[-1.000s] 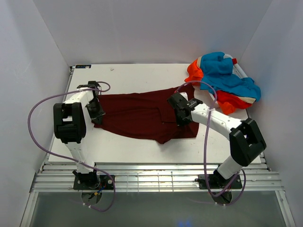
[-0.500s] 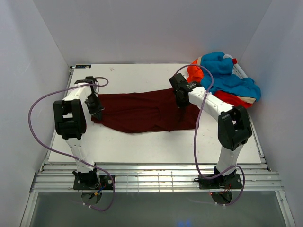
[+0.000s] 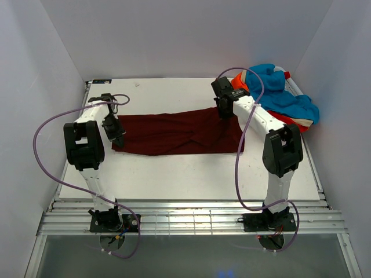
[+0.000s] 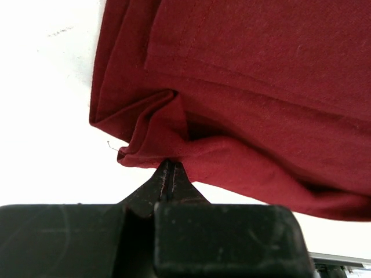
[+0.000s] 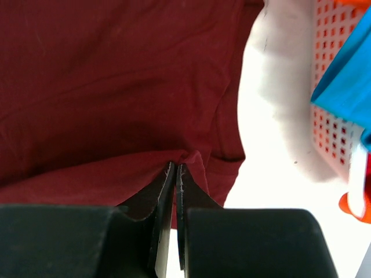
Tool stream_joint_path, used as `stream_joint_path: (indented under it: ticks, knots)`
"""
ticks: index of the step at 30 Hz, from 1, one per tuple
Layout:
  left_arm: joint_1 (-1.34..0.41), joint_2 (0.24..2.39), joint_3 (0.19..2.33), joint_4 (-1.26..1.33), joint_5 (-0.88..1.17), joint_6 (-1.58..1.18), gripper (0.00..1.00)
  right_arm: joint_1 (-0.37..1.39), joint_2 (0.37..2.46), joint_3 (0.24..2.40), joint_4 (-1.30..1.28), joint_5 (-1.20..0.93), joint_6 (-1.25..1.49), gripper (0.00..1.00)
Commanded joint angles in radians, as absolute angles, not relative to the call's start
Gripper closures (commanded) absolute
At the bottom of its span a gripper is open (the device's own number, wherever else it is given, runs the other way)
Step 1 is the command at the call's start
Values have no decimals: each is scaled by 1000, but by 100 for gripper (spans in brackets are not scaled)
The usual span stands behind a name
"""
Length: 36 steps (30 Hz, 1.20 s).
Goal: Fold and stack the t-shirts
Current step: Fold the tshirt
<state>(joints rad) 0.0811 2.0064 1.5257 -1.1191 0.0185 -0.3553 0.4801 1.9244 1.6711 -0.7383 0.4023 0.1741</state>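
Pinching opposite ends of the maroon t-shirt (image 3: 174,134), the left pincer (image 4: 168,166) and right pincer (image 5: 175,169) hold it on the desk (image 3: 174,176). Orange and turquoise t-shirts (image 3: 278,95) lie heaped beside its right end.

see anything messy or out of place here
Only the far right corner: the orange and blue t-shirts lie in a crumpled, unfolded heap. The maroon t-shirt is wrinkled but laid out, pinched at its ends by the left gripper and right gripper.

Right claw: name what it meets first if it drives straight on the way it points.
The maroon t-shirt: the right claw pinches its edge, and more of it lies straight ahead, depth unclear.
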Motion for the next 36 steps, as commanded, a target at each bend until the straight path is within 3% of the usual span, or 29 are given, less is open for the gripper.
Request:
stream_joint_path:
  ticks: [1,20,23,31,36]
  knots:
    - [89,2008,1562,-1123,54,-344,100,459,1951,1743,-764,405,146,92]
    - [104,2086,1689,-1141,97,-334,100,425,2040,1735,-765,407,123,92]
    - [106,2114,1723,-1154,95,-333,94,425,2057,1735,-762,408,123,92]
    - [107,2131,1744,-1163,64,-334,91,426,2091,1744,-758,410,123,92]
    - [107,2126,1749,-1164,6,-344,77,425,2102,1746,-753,408,124,92]
